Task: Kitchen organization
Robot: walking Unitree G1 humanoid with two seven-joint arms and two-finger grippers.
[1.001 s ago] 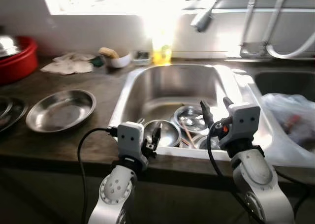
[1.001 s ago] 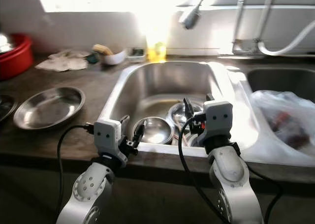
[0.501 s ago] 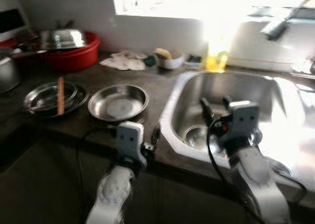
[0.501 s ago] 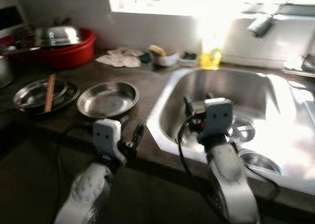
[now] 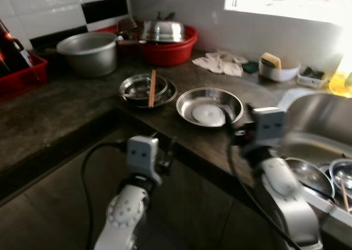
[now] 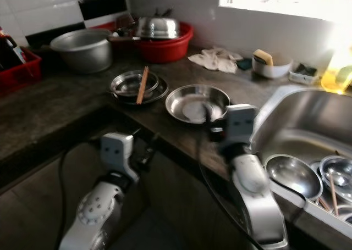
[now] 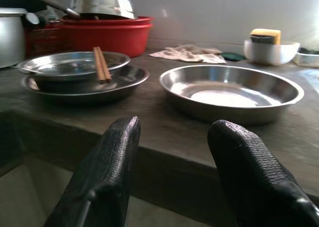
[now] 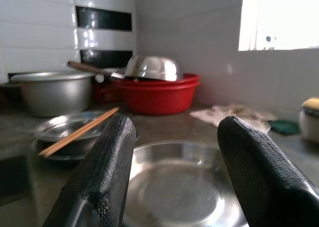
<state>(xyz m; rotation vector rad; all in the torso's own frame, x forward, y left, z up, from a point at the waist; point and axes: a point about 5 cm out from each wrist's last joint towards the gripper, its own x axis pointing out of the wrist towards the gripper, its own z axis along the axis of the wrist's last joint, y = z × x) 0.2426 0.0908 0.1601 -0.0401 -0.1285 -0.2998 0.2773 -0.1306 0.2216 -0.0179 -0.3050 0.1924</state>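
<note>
A shallow steel dish (image 5: 209, 106) sits on the dark counter (image 5: 66, 115), just left of the sink (image 5: 322, 104). Left of the dish, wooden chopsticks (image 5: 152, 88) lie across stacked steel plates (image 5: 147, 90). My right gripper (image 5: 237, 118) hovers open and empty at the near rim of the dish (image 8: 179, 187), pointing toward it. Lower down, my left gripper (image 7: 172, 132) is also open and empty. It is in front of the counter edge, just above counter height, facing the dish (image 7: 232, 90) and the plates (image 7: 82, 72).
At the back stand a red basin (image 5: 168, 49) holding an upturned steel bowl, a grey pot (image 5: 88, 53), a crumpled cloth (image 5: 223, 62) and a white bowl with a sponge (image 5: 279, 68). Several steel bowls (image 6: 291, 173) lie in the sink. A red crate (image 5: 22, 74) sits far left.
The whole view has swung left, from the sink to the counter corner with the plates and pot. Both grippers hold the same open pose in front of me.
</note>
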